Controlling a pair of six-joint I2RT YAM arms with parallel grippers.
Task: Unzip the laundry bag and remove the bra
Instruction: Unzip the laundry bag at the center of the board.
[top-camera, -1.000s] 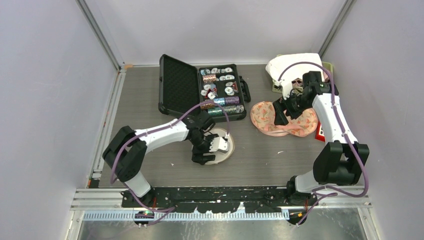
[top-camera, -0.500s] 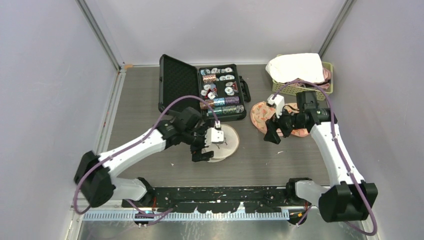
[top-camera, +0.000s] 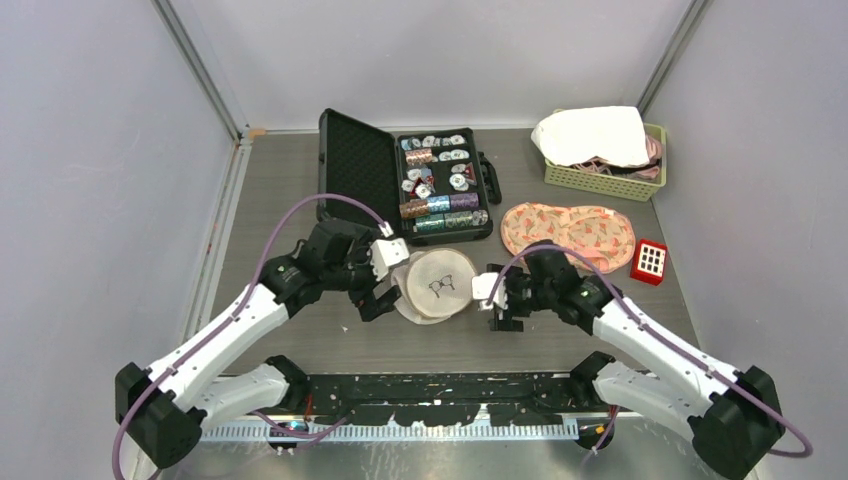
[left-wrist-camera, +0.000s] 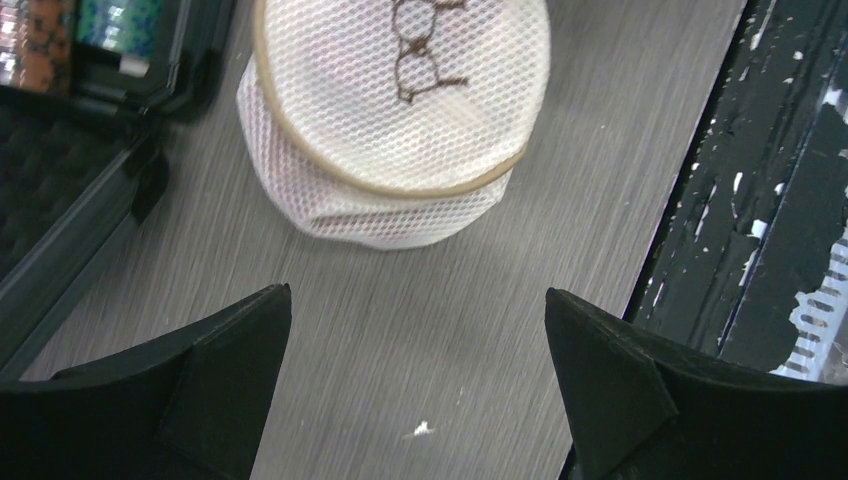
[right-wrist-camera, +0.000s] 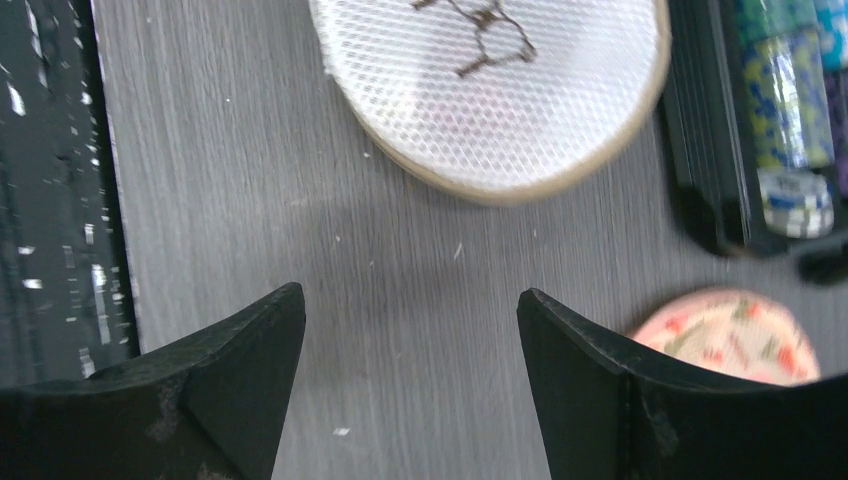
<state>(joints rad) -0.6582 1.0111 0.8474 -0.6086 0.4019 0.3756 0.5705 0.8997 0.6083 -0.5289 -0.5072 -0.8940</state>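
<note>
The laundry bag (top-camera: 437, 285) is a round white mesh pouch with a tan rim and a brown glasses drawing. It lies on the table between my grippers, and I see no zipper opening. It also shows in the left wrist view (left-wrist-camera: 395, 110) and the right wrist view (right-wrist-camera: 500, 90). A pink patterned bra (top-camera: 568, 235) lies flat on the table behind and right of the bag, its edge in the right wrist view (right-wrist-camera: 735, 335). My left gripper (top-camera: 372, 295) (left-wrist-camera: 417, 293) is open and empty just left of the bag. My right gripper (top-camera: 503, 300) (right-wrist-camera: 410, 292) is open and empty just right of it.
An open black case (top-camera: 400, 185) with poker chips stands behind the bag. A green basket (top-camera: 600, 175) with white cloth sits at the back right. A small red block (top-camera: 650, 260) lies right of the bra. A black rail (top-camera: 440, 385) runs along the near edge.
My right arm has swung from the bra at the back right down to the bag's right side. My left gripper has moved off the bag to its left. The bag's top face now shows.
</note>
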